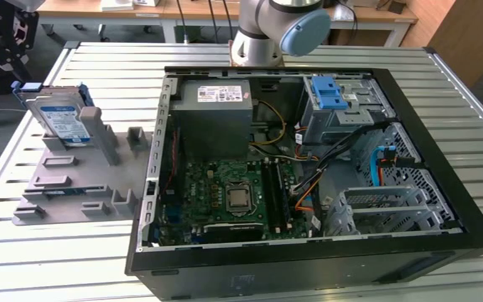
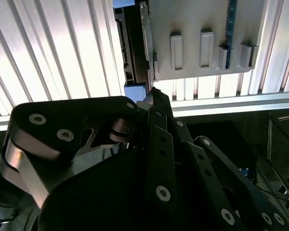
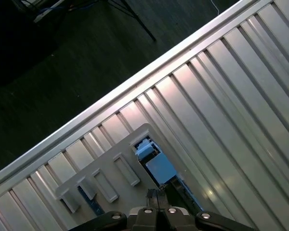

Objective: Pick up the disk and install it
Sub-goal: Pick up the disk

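The disk (image 1: pixel 61 119) stands on edge in a grey slotted holder (image 1: pixel 82 182) on the exterior view's left, silver with a white-and-blue label and a blue carrier frame. My gripper (image 1: pixel 11 78) hangs just above and beyond its top corner, apart from it. In the first wrist view the disk's blue top edge (image 3: pixel 154 163) lies straight beyond my gripper (image 3: pixel 156 195), whose fingers are shut together on nothing. The second wrist view has the black gripper (image 2: pixel 155 96) over the holder (image 2: pixel 197 53).
An open black computer case (image 1: pixel 309 258) fills the middle of the slatted metal table (image 1: pixel 40 251). Inside are a metal drive cage with a blue latch (image 1: pixel 334 94), a grey power supply (image 1: pixel 216 113) and a motherboard (image 1: pixel 233 195). The arm's base (image 1: pixel 266 25) stands behind the case.
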